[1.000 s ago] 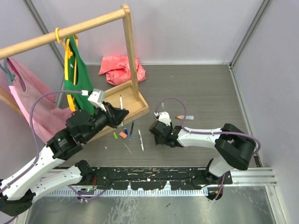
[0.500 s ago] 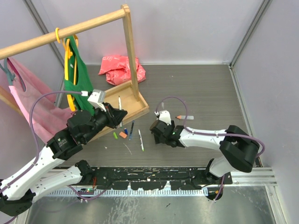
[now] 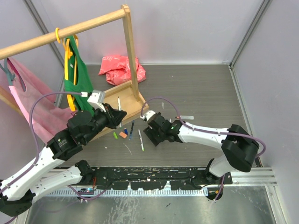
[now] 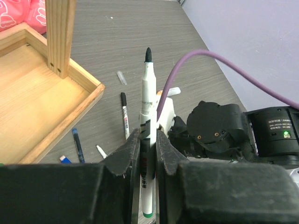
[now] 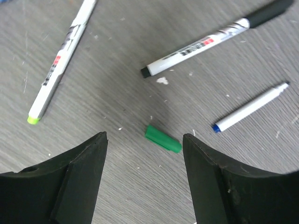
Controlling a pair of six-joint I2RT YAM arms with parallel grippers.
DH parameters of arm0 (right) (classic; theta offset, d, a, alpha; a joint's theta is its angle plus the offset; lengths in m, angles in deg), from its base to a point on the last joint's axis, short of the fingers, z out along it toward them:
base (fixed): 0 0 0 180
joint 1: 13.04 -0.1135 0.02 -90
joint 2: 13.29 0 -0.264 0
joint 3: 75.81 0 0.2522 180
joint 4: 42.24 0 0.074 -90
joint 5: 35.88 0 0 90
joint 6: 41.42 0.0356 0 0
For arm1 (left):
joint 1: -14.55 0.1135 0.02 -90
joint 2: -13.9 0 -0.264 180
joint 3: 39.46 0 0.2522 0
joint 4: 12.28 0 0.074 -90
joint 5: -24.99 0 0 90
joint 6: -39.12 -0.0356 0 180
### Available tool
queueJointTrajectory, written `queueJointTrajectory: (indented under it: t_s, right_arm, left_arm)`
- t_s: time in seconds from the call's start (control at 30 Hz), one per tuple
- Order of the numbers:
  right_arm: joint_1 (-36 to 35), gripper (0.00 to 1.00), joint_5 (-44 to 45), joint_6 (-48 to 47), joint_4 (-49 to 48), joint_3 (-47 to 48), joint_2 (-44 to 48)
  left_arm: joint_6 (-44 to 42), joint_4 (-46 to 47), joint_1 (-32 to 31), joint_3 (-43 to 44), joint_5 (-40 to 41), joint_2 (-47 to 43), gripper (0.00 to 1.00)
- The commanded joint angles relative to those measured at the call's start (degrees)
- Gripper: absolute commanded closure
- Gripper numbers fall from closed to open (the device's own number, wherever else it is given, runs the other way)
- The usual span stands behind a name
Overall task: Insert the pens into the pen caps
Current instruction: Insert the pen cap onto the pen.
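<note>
jaws of my left gripper [image 4: 147,140] are pressed onto a pen [image 4: 148,93], pinching its white barrel low down so the dark tip stands up and away from me. those of my right gripper [image 5: 144,140] are spread wide and hold nothing. they hang over the table [image 5: 140,196], with the green cap [image 5: 162,138] lying flat between them, a little off-centre.

that cap looks light, stiff and smooth, a round tube that i judge will roll or squirt out of a careless pinch. i would take it across its middle and leave the mouth free (which end is the open one i cannot tell). the held pen is stiff too, but may swivel in my grip when pushed.

three loose pens lie near the cap, none touching it: a blue-tipped pen closest, a black-ended pen and a lime-ended pen [image 5: 60,60]. the black-ended one could catch a closing finger. near my left gripper, the purple cable [image 4: 187,70] arches just beside the raised tip, and the wooden tray [image 4: 88,86] and its post [image 4: 60,32] stand farther off.
</note>
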Motion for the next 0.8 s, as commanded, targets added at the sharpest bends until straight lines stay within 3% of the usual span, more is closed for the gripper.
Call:
queueJointTrajectory:
  t_s: [0.0,0.37,0.77]
  right_arm:
    - [1.0,0.29,-9.0,-10.6,0.5,2.3,-1.0]
    - [3.6,0.33,-12.6,-18.3,6.9,6.1,-6.2]
    - [5.9,0.4,-13.2,-20.5,7.2,6.5,-9.6]
  left_arm:
    - [-0.1,1.2,0.2,0.8,1.0,-1.0,1.0]
    - [-1.0,0.6,0.2,1.5,1.3,-1.1,1.0]
    - [-1.7,1.0,0.2,2.5,0.4,0.4,1.0]
